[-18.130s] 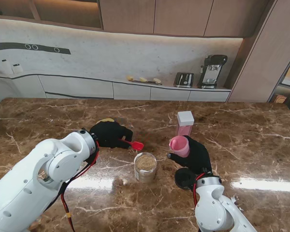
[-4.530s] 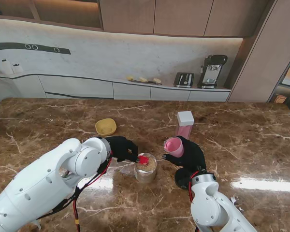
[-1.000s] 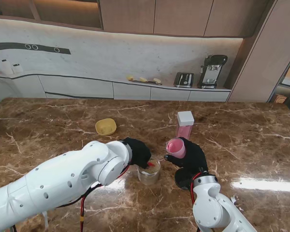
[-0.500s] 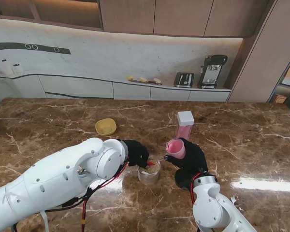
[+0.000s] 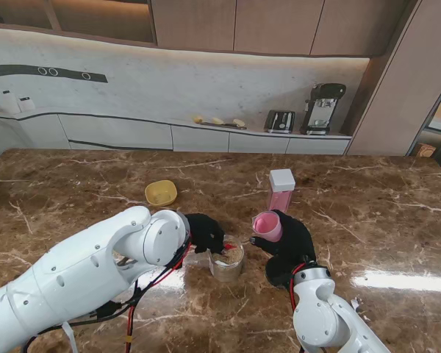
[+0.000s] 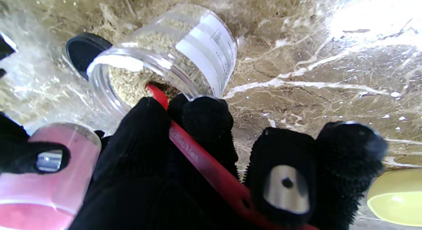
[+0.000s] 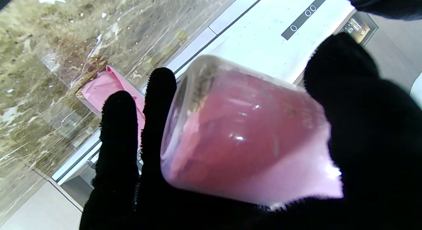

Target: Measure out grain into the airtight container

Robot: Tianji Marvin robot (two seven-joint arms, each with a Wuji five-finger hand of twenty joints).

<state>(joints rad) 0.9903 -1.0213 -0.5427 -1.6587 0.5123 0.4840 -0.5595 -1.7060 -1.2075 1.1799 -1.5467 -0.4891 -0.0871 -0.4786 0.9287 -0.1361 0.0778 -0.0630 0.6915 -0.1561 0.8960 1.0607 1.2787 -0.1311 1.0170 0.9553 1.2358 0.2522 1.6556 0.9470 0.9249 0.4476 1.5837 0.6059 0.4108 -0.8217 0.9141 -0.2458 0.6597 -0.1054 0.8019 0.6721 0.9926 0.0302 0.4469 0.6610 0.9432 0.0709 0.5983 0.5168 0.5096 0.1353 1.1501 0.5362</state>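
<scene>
Scoop (image 6: 197, 157) between fingers (image 6: 207, 124) — in jar (image 6: 165, 55)

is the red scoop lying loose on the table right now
No, the left hand holds the red scoop with its tip dipped into the grain jar.

Item count on the surface (image 5: 367, 213):

- Hands: two, a left hand (image 5: 206, 232) and a right hand (image 5: 294, 237).
- Glass grain jar (image 5: 227, 259): one.
- Red scoop (image 6: 197, 157): one.
- Pink cup (image 5: 268, 224): one.
- Pink container with white lid (image 5: 281, 190): one.
- Yellow bowl (image 5: 161, 193): one.
- Black lid (image 6: 84, 53): one.

On the rear counter (image 5: 206, 129):

- Toaster (image 5: 280, 121): one.
- Coffee machine (image 5: 322, 108): one.
</scene>
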